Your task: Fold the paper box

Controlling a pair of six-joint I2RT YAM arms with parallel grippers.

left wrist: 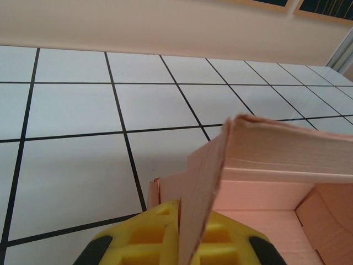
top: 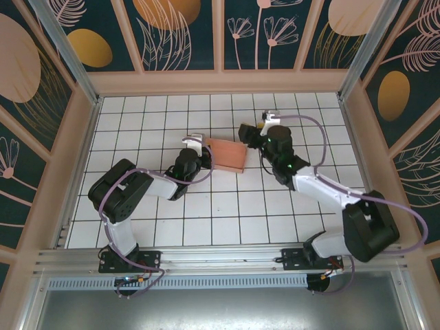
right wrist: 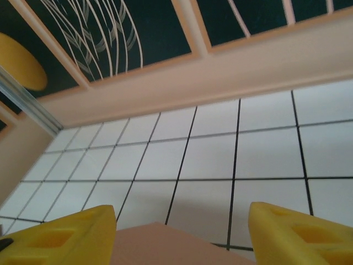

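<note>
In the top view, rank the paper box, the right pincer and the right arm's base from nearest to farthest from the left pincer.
1. paper box: held in the left pincer.
2. right pincer: at the box's right end.
3. right arm's base: near edge, far right.

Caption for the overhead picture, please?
Left claw pinching a salmon-pink cardboard box, right claw open beside it, on a white tiled table.

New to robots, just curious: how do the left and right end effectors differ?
The left end effector is shut, pinching a flap of the paper box; the right end effector is open, its fingers spread wide over the box. The left is at the box's left end, the right at its right end. Both have yellow fingers.
</note>
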